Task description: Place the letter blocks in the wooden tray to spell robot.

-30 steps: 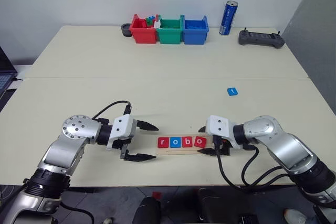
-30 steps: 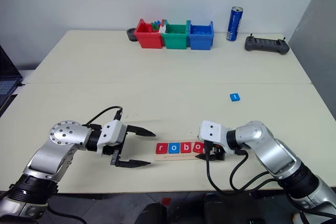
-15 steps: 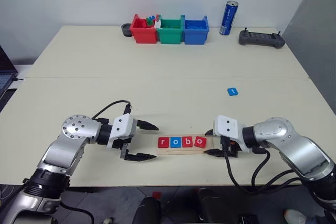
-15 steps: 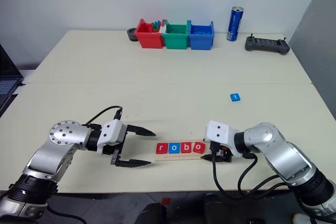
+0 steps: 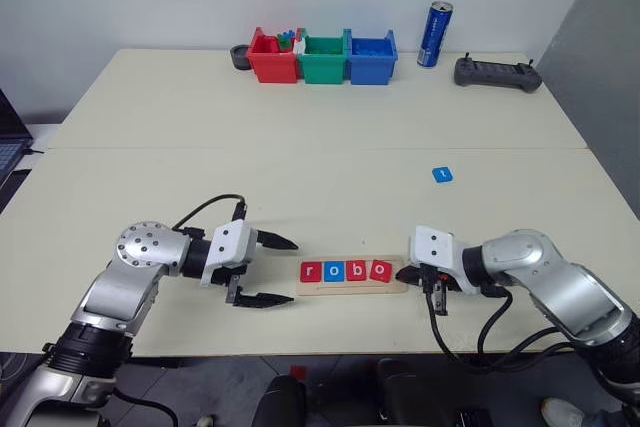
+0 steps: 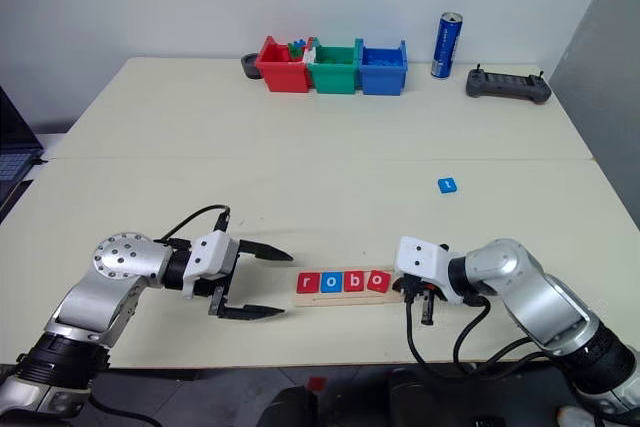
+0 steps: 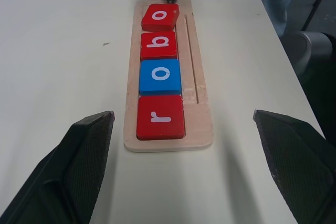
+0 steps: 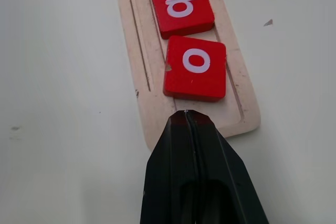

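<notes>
- Four letter blocks sit in the wooden tray reading r-o-b-o; the blue t block lies well apart on the bench.
- My right hand is pressed together, empty, tip right at the tray's end.
- My left hand is spread wide beside the other end.
- Risk, I reckon: a nudge from that closed tip shoves the tray or skews the last o.

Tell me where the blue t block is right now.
In the left eye view, the blue t block lies alone on the table, on the robot's right, beyond the wooden tray and nearer than the black controller.
</notes>
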